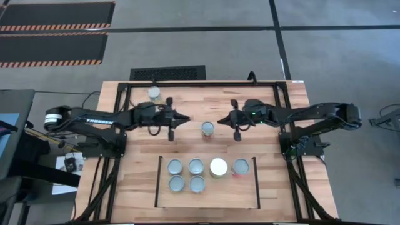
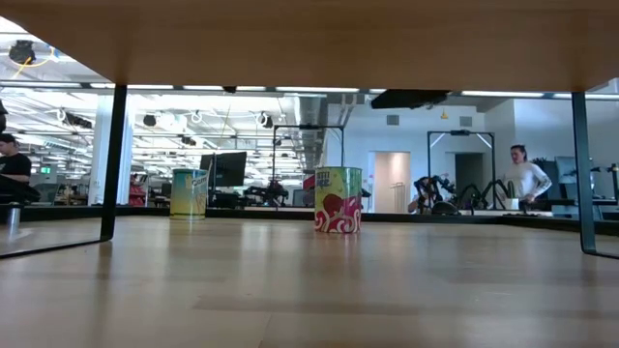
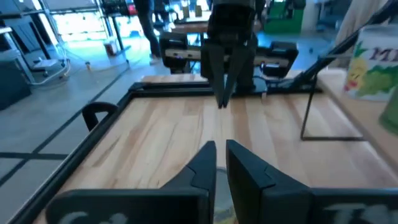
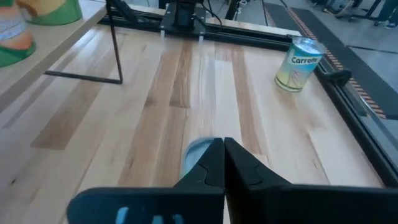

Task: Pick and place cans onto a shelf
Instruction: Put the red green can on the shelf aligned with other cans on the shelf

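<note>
One can (image 1: pixel 208 129) with a silver top and a red and yellow-green label (image 2: pixel 338 199) stands upright on the table's middle. My left gripper (image 1: pixel 186 117) and my right gripper (image 1: pixel 221 120) face each other just beyond it, both shut and empty. The can's top peeks past the right fingers in the right wrist view (image 4: pixel 194 154). A second can (image 1: pixel 154 94) stands at the far left, labelled yellow-green (image 4: pixel 298 63). Several cans, one white-topped (image 1: pixel 219 167), stand on the light-wood shelf (image 1: pixel 206 199) at the near side.
Black tube frame rails (image 1: pixel 119 100) run around the table. The shelf is raised on thin black legs (image 2: pixel 114 164). A black floor grille (image 1: pixel 167 72) lies beyond the far edge. People stand in the room beyond (image 2: pixel 522 179). Bare wood lies between the cans.
</note>
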Available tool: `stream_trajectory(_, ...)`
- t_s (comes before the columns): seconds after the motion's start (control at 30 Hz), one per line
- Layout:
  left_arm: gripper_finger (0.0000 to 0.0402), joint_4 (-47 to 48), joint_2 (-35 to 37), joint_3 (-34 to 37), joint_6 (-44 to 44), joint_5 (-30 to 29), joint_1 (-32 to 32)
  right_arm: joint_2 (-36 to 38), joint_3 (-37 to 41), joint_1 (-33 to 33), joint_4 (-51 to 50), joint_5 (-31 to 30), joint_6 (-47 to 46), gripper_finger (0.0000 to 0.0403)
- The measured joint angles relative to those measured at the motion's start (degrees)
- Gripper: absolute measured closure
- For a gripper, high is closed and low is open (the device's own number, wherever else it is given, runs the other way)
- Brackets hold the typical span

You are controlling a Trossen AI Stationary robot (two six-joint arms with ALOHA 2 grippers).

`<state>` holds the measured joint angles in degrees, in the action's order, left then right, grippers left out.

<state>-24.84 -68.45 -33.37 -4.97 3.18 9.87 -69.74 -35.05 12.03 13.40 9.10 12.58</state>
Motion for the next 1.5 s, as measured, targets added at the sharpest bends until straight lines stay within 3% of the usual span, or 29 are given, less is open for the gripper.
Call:
stream_trajectory(0.3, 0.0377, -6.9, 7.9, 12.3, 3.1, -0.5, -0.1, -9.4, -9.7, 0.4, -9.9, -0.5, 3.0, 0.0327)
stream_trajectory(0.57, 0.0377, -8.9, 9.7, 15.8, 4.3, -2.6, -0.1, -17.4, -16.6, -2.2, -17.8, -0.2, 7.5, 0.0228)
stream_trajectory(0.77, 0.0377, -9.2, 9.8, 16.1, 4.2, -2.6, -0.1, -22.4, -19.4, -2.4, -21.2, -0.8, 10.0, 0.0199)
stream_trajectory(1.0, 0.0377, -9.3, 9.8, 16.1, 4.1, -3.7, -0.1, -25.8, -19.9, -2.7, -21.3, -6.4, 14.3, 0.0229)
stream_trajectory(1.27, 0.0377, -9.3, 9.8, 16.1, 4.1, -4.1, -0.1, -26.8, -20.0, -2.2, -22.0, -9.7, 15.1, 0.0308)
stream_trajectory(1.5, 0.0377, -6.8, 9.7, 16.1, 6.6, -4.1, -0.1, -23.3, -19.7, -2.2, -24.9, -12.7, 11.5, 0.0373)
